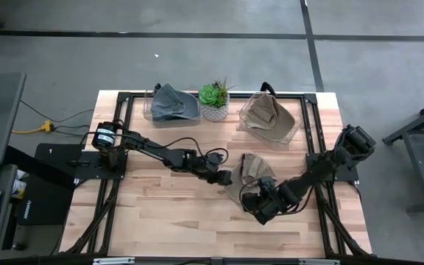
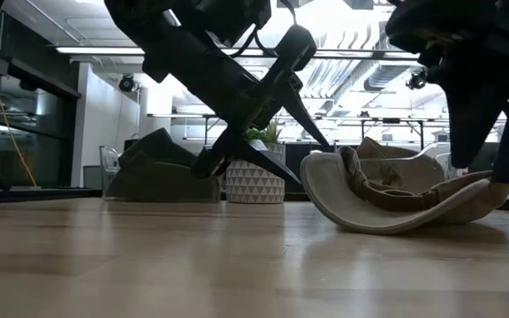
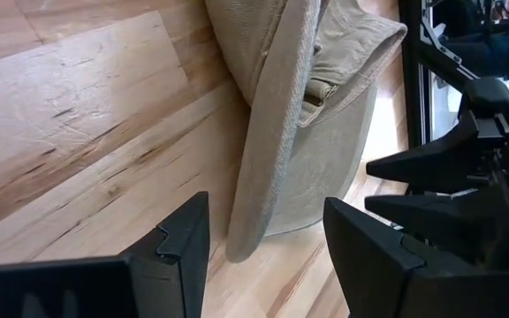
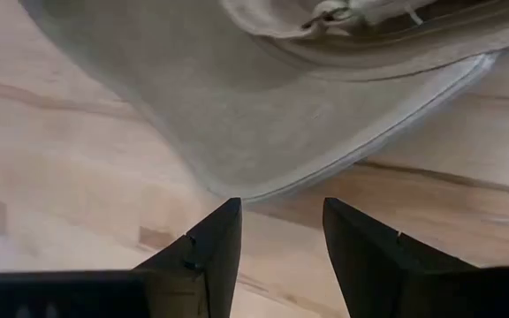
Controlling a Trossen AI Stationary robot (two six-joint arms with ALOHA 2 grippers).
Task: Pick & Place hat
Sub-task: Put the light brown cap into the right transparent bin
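L gripper (image 1: 224,177), mid-frame, jaws apart, empty, just beside the hat's (image 1: 250,177) left edge. Hat lies on the table (image 1: 160,213), center-right, not lifted. R gripper (image 1: 255,202), lower right, also agape, empty, at the brim. Pick not yet done; grasp, carry & place all left.

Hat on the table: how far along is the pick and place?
Looks done: a grey hat and a tan hat each sit in a clear bin at the back. In hand: a third tan hat lies on the wood, with the left hand and right hand open at its edges, neither gripping. Left: grasp, lift, place it.
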